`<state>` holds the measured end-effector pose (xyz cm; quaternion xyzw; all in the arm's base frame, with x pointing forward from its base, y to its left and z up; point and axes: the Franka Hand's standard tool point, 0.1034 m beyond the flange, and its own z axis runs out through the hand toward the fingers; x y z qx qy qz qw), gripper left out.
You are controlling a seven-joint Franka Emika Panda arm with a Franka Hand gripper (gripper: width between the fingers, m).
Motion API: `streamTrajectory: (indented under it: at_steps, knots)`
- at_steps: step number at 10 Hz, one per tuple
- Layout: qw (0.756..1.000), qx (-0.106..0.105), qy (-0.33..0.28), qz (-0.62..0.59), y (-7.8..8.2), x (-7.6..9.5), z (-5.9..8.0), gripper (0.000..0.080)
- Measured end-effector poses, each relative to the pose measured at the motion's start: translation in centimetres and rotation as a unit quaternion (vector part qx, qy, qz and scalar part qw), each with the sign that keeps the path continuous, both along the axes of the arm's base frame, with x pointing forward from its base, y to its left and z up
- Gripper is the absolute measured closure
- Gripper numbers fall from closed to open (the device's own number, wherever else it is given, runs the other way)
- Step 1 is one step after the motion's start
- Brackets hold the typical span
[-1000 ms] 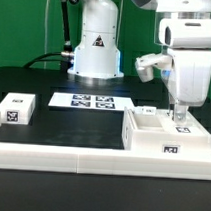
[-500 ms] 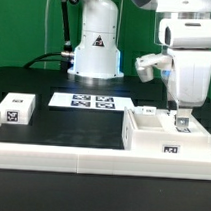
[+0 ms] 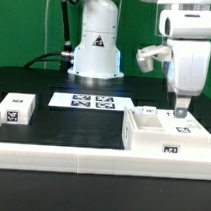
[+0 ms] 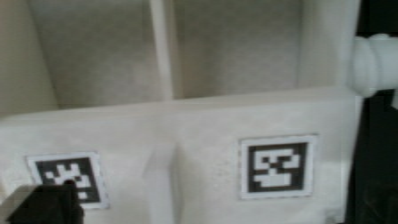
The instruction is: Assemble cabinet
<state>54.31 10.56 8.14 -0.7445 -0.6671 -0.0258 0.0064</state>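
Observation:
The cabinet [image 3: 164, 137] is a big white box with black-and-white tags at the front of the exterior view's right. It has open compartments on top. My gripper [image 3: 181, 114] hangs just above its top, near the right end, and holds nothing. The wrist view looks straight down on the cabinet [image 4: 196, 130], showing its inner dividers and two tags. One dark fingertip [image 4: 43, 206] shows at the frame's edge, set wide, so the jaws look open. A smaller white tagged block [image 3: 15, 109] lies on the table at the exterior view's left.
The marker board [image 3: 92, 101] lies flat at the table's middle, in front of the arm's white base [image 3: 96, 48]. A long white rail [image 3: 61, 151] edges the table's front. Black tabletop [image 3: 73, 122] lies between the block and the cabinet.
My gripper has risen a little from the cabinet's top compartment, and the hand above it has shifted upward. The cabinet and the block have not moved.

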Motion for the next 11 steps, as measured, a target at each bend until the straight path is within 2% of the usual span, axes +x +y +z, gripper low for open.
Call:
streamTrajectory:
  at_steps: [1,2,3,8,9,11]
  knots:
    - [1.0,-0.002,-0.002,0.0,-0.3,-0.9,0.4,0.0002]
    - [1.0,-0.005,0.002,0.0,-0.6,-2.2,0.3,0.0002]
    - [1.0,-0.004,0.004,-0.001,-0.7,-2.7,-0.1,0.0002]
    - [1.0,-0.004,0.005,-0.001,-0.7,-2.8,-0.2,0.0002]
    - [1.0,-0.002,0.003,-0.004,-0.7,-3.8,-0.7,0.0002]
    - [1.0,-0.003,0.009,-0.002,-0.9,-7.5,-1.7,0.0002]
